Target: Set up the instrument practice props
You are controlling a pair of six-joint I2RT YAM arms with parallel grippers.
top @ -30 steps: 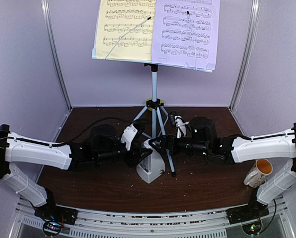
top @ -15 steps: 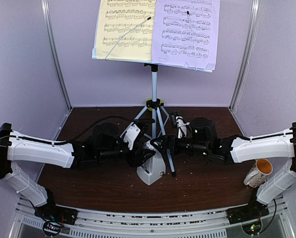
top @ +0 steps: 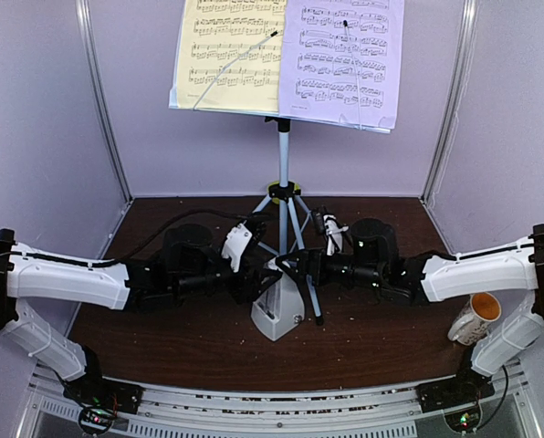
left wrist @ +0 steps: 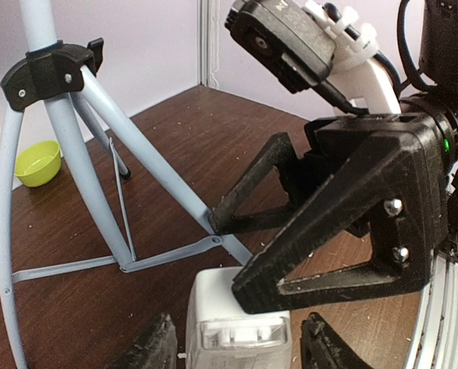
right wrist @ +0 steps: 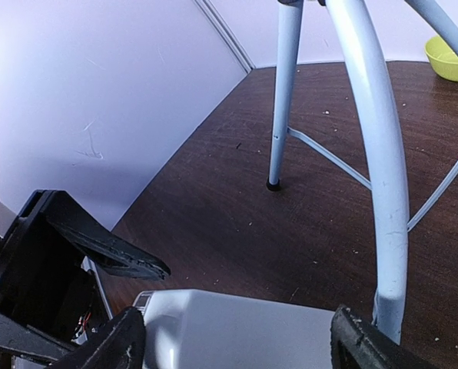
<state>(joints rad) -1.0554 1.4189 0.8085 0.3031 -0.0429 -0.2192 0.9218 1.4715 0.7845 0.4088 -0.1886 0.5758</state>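
The white music stand (top: 284, 155) on its grey tripod (top: 286, 214) stands at the back. It carries the yellow sheet (top: 226, 50) and the lilac sheet (top: 345, 59). The small white metronome (top: 278, 312) rests on the table by the tripod's front leg. My left gripper (top: 258, 287) is open. Its fingers (left wrist: 148, 347) flank the metronome top (left wrist: 240, 327) with a gap on each side. My right gripper (top: 290, 267) is closed on the metronome (right wrist: 237, 334) and holds it from the other side. One right finger (left wrist: 313, 254) lies across the metronome's top.
A small green bowl (left wrist: 37, 163) sits at the back behind the tripod legs (right wrist: 367, 154). A white mug with an orange inside (top: 476, 318) stands by the right arm's base. Lilac walls enclose the brown table (top: 190, 342) on three sides.
My left gripper's jaws have spread away from the metronome's sides. My right gripper's jaws have narrowed a little around the metronome.
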